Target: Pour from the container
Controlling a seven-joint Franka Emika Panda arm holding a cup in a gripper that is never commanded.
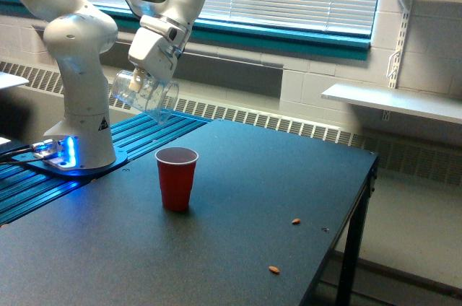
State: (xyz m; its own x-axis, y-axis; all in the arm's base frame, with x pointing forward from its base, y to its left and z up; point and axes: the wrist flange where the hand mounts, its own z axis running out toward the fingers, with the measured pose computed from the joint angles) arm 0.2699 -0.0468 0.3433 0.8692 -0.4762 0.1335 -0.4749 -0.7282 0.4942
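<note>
The clear plastic container hangs tipped over above the table, its mouth pointing down toward the exterior view's right, and it looks empty. My gripper is shut on it, near its base. Below and slightly to the right stands the red cup, upright on the dark table. Only the upper part of the cup's inside is visible from this angle. No stream of pieces shows between the two cups.
Two brown nut pieces lie loose on the table toward its right edge. The robot base stands at the left on blue rails. A radiator and a blinds-covered window run behind; a white shelf is at right.
</note>
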